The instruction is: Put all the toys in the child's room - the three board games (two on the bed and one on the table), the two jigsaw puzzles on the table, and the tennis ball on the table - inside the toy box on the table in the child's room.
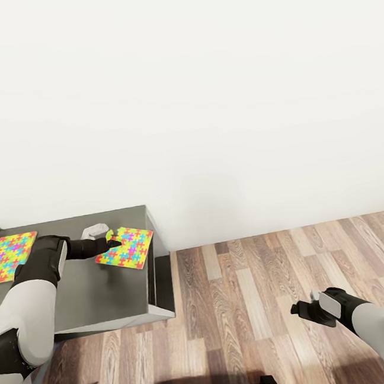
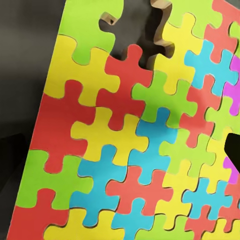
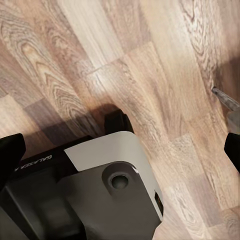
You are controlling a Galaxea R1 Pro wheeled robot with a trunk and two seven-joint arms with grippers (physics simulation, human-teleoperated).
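Left tool [image 1: 112,241] at flat jigsaw puzzle [image 1: 125,248], long axis slanting toward wall.

- One jigsaw puzzle [image 1: 10,257], a flat mat of bright interlocking pieces, lies at the dark worktop's [image 1: 101,286] 9 o'clock edge.
- A second jigsaw puzzle [image 1: 129,250] lies tilted near the 2 o'clock corner, with a notch in its edge [image 2: 135,35].

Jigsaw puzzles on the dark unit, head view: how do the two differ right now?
The right jigsaw puzzle lies rotated against the table edges, with the left gripper by its notch. The left jigsaw puzzle lies squarer, untouched, partly hidden behind the left arm. Both are flat, multicoloured interlocking mats on the same dark top.
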